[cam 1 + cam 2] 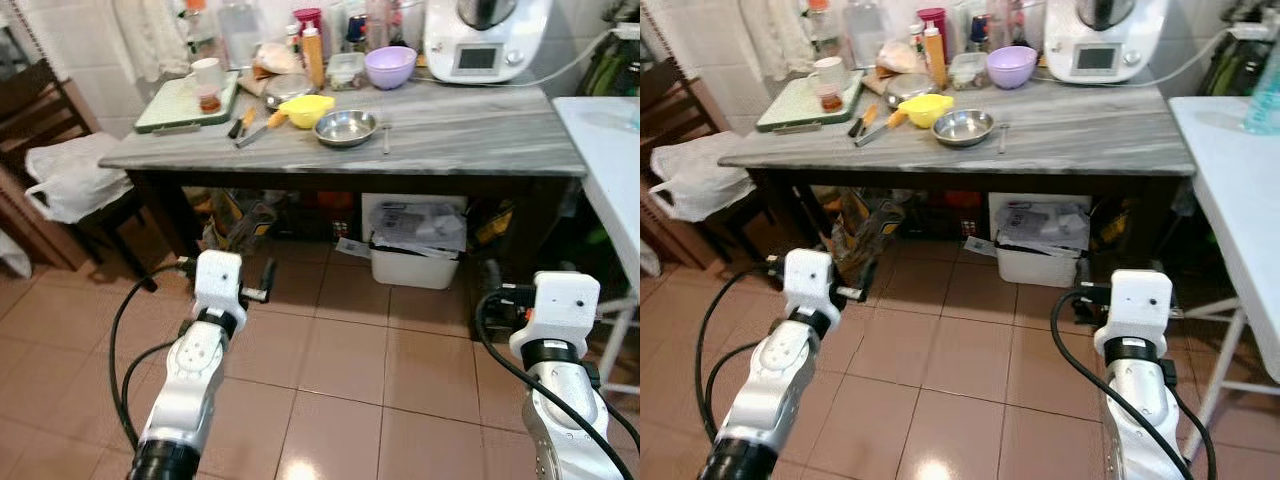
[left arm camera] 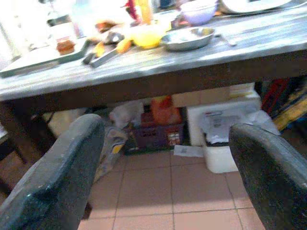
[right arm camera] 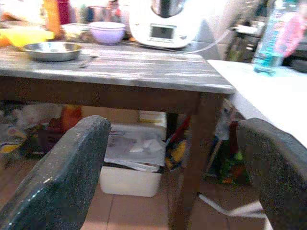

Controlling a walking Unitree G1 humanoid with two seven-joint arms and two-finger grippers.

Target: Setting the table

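We stand short of the counter (image 1: 450,135); left gripper (image 2: 163,167) and right gripper (image 3: 177,167) spread, empty. Next we approach the steel bowl (image 1: 345,127).

Steel bowl (image 1: 346,127) upright on table (image 1: 470,140); spoon (image 1: 386,138) beside.

Bright indoor light, wrist views soft (blown-out whites behind), floor (image 1: 330,370) glare.

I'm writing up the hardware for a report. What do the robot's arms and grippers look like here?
Both arms are silver with black joint rings, each ending in a white boxy wrist block. Black cables loop beside the left arm and the right arm. The left gripper and right gripper each have two broad, rounded black fingers with a speckled matte surface, jaws apart.
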